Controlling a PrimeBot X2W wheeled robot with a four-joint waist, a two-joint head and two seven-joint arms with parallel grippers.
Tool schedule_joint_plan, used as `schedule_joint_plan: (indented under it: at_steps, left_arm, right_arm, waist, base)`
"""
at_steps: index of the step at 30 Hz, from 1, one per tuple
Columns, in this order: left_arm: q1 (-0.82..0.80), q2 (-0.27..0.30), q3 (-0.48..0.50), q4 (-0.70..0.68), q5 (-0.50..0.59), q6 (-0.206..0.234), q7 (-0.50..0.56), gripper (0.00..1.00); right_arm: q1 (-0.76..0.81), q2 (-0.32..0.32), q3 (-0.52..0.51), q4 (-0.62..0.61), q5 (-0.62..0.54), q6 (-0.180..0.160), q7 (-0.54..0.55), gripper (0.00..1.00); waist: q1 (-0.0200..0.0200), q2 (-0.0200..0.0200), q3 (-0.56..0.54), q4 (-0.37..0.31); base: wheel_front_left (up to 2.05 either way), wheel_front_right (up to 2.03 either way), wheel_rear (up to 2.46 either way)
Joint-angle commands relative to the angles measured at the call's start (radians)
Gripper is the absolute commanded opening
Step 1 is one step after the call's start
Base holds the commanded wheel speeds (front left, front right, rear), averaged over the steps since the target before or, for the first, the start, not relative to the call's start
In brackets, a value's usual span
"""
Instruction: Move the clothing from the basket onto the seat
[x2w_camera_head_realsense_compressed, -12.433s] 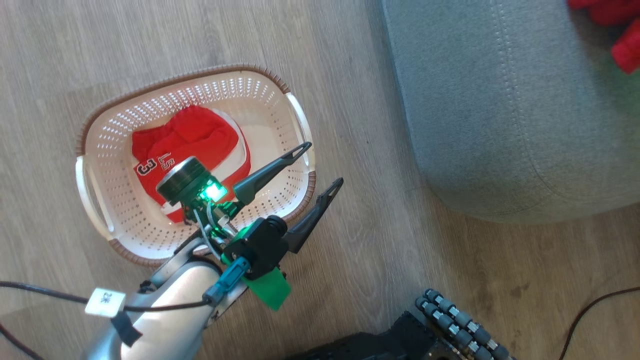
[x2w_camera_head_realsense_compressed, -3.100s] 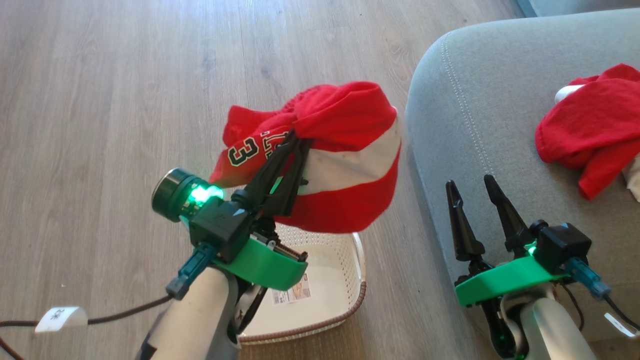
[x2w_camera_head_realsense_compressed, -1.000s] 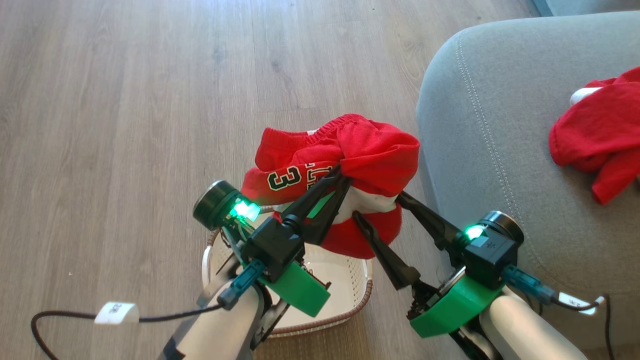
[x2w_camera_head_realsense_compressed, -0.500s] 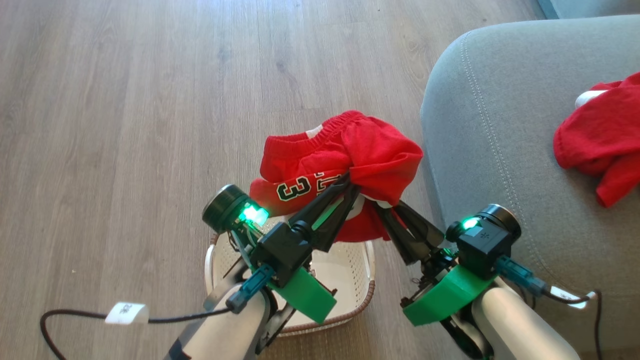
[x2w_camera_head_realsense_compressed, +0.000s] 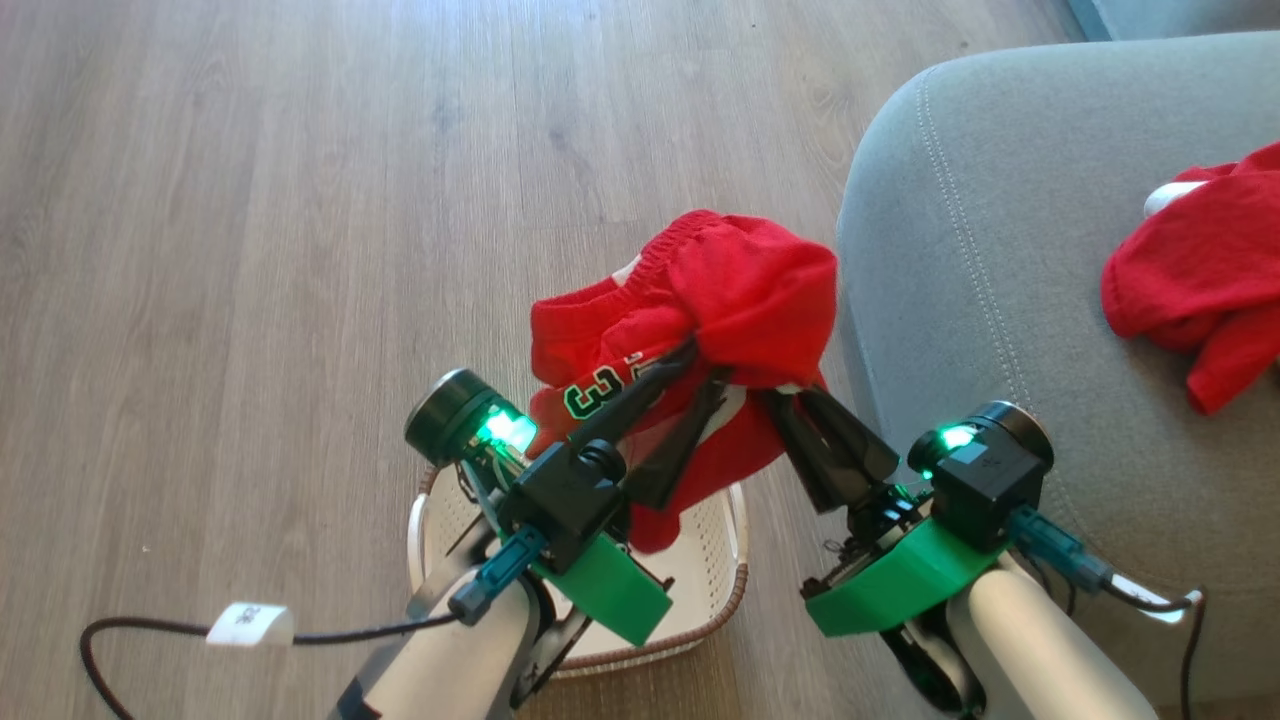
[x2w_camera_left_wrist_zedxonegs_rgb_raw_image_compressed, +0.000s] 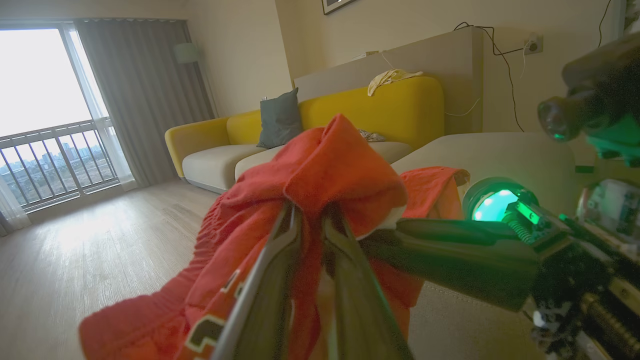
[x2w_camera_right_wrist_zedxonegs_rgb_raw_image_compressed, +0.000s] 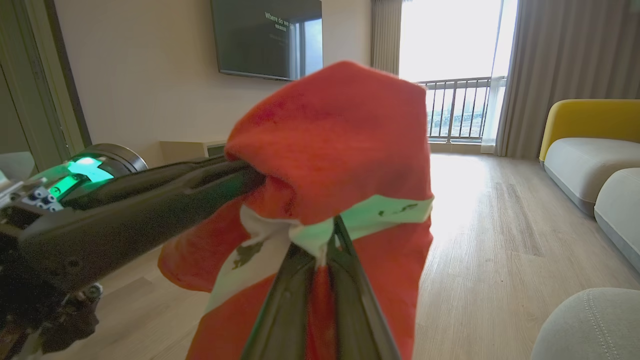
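The left gripper (x2w_camera_head_realsense_compressed: 708, 362) opens to let go and the right gripper (x2w_camera_right_wrist_zedxonegs_rgb_raw_image_compressed: 322, 240) squeezes its jaws on the red shorts (x2w_camera_head_realsense_compressed: 740, 290), up over the basket (x2w_camera_head_realsense_compressed: 720, 570), just beside the seat (x2w_camera_head_realsense_compressed: 960, 250). Head view shows a dark 3 (x2w_camera_head_realsense_compressed: 590, 397); right wrist view shows the white stripe (x2w_camera_right_wrist_zedxonegs_rgb_raw_image_compressed: 380, 215) pinched. Another red garment (x2w_camera_head_realsense_compressed: 1190, 270) lies on the seat.

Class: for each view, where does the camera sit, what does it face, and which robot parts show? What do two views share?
Head view: on the head, looking down at floor, basket, seat; left gripper opens and right gripper holds red shorts.
Left wrist view: on the left wrist, facing a yellow sofa; own fingers let go of the shorts.
Right wrist view: on the right wrist, facing a television and balcony window; own fingers pinch the shorts.
Shared: each wrist view shows the other arm's gripper.
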Motion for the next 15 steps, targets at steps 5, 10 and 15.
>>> schedule_joint_plan:
  at_steps: [5, 10, 15]
  left_arm:
    - [-0.015, 0.002, 0.033, -0.032, -0.001, 0.002, -0.005, 1.0]
    - [0.0, 0.002, 0.04, -0.02, 0.009, 0.003, -0.005, 1.0]
    - [0.013, 0.004, 0.048, -0.01, 0.018, 0.004, -0.005, 1.0]
  right_arm:
    - [0.0, 0.026, -0.031, -0.053, -0.016, 0.0, -0.009, 0.0]
    - [0.02, 0.038, -0.088, -0.064, -0.026, 0.0, -0.009, 0.0]
    - [0.039, 0.05, -0.15, -0.077, -0.041, 0.0, -0.009, 0.0]
  waist:
    - [0.0, 0.0, -0.013, -0.003]
    - [0.0, 0.0, -0.024, -0.004]
    - [0.0, 0.0, -0.027, -0.002]
  base:
    - [0.0, 0.0, 0.0]
    - [0.0, 0.0, 0.0]
    - [0.0, 0.0, 0.0]
